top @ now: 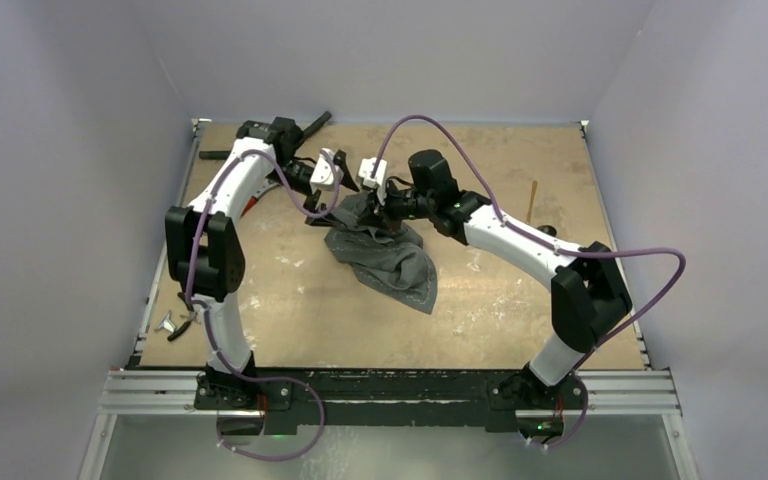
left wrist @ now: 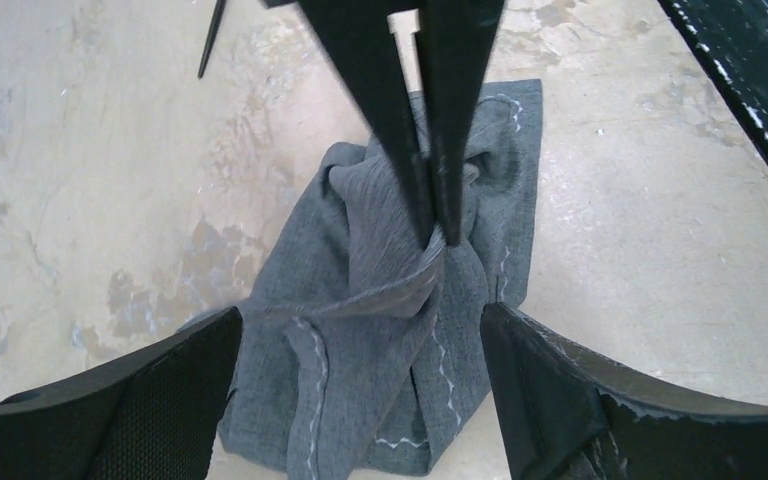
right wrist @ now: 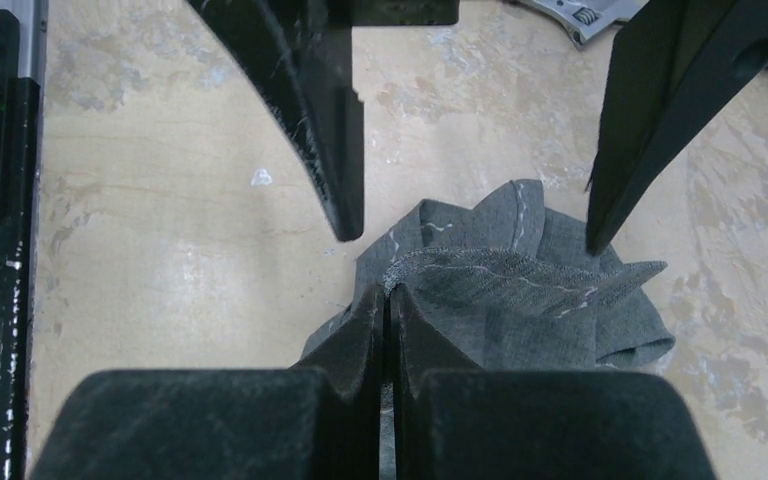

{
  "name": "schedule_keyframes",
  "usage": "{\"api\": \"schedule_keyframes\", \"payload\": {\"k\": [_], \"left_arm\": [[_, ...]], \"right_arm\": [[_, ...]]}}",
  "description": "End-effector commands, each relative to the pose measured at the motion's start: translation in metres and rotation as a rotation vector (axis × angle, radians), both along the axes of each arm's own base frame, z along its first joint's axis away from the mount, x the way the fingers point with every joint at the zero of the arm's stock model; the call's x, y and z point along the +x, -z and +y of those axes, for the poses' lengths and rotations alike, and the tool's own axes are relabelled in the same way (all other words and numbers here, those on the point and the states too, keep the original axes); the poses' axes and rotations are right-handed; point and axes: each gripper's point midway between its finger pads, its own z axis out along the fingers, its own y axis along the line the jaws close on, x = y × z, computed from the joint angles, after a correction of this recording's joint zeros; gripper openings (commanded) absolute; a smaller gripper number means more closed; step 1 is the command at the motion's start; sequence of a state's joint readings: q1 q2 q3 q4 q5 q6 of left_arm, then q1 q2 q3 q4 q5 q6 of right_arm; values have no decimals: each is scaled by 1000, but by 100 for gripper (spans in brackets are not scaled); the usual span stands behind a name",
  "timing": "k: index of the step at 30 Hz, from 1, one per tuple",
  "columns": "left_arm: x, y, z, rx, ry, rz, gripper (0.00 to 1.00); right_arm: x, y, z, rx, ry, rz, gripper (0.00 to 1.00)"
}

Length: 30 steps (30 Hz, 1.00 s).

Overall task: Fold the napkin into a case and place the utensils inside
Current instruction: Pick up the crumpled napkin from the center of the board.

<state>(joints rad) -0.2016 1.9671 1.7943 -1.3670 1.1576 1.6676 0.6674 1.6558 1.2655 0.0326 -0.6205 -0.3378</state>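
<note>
Top external: arms outstretched; right jaws pinch napkin (top: 398, 265), seemingly lifted; left jaws apart.

Napkin (left wrist: 360, 330) at both gripper tips: mid grey, fine weave, pale white zigzag stitch lines along the hems. Left gripper (left wrist: 360, 318): matte black fingers, dotted-grain pads, thin pale scratches seen from the right wrist. Right gripper (left wrist: 437, 238): plain black fingers. Table (top: 480, 300) around the grippers: tan/beige, worn, whitish blotches, grey smudges. Left arm (top: 235, 185) and right arm (top: 510, 240): white shells, black joints. Cable (top: 428, 118) arching over right gripper: purple. Thin utensil (top: 533, 200) well right of right gripper: gold/tan. Metal piece (top: 170, 325) well behind left gripper, towards the bases: silver. Walls (top: 60, 150): pale lilac-grey. Rail (top: 410, 392): silver.
</note>
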Motion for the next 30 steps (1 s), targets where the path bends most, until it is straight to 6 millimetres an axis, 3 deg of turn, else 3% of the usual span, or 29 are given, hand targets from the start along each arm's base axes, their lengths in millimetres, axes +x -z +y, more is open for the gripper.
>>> {"api": "schedule_keyframes", "payload": {"k": [1,4,6,10,13,15,17,19,21,25,28,30], "left_arm": [[-16,-28,-14,-88,66,-128,86],[-12,-38,-22,-94,50,-192,82],[-15,-34,-24,-55,70,-207,73],[0,-20,-17,34,38,-251,42],[16,-18,-10,93,-28,-294,0],[27,-25,-10,97,-87,-305,0],[39,-36,-11,90,-153,-313,0],[55,-48,-10,84,-243,-320,0],[77,-62,-6,86,-368,-339,0],[109,-86,10,86,-546,-407,0],[111,-84,16,93,-579,-384,0],[110,-83,19,99,-593,-378,0]], "right_arm": [[-10,-48,12,104,-63,-72,0],[-15,-52,16,113,-90,-61,0],[-15,-54,17,119,-87,-64,0],[-13,-60,15,130,-63,-86,0],[-7,-69,9,144,-6,-123,0],[-3,-70,6,149,41,-124,3],[3,-69,1,152,112,-97,16],[15,-66,-11,142,219,-108,47],[22,-63,-25,158,332,-103,65],[29,-68,-56,255,529,-142,71],[26,-55,-65,303,615,-88,76],[22,-42,-61,288,634,-68,77]]}}
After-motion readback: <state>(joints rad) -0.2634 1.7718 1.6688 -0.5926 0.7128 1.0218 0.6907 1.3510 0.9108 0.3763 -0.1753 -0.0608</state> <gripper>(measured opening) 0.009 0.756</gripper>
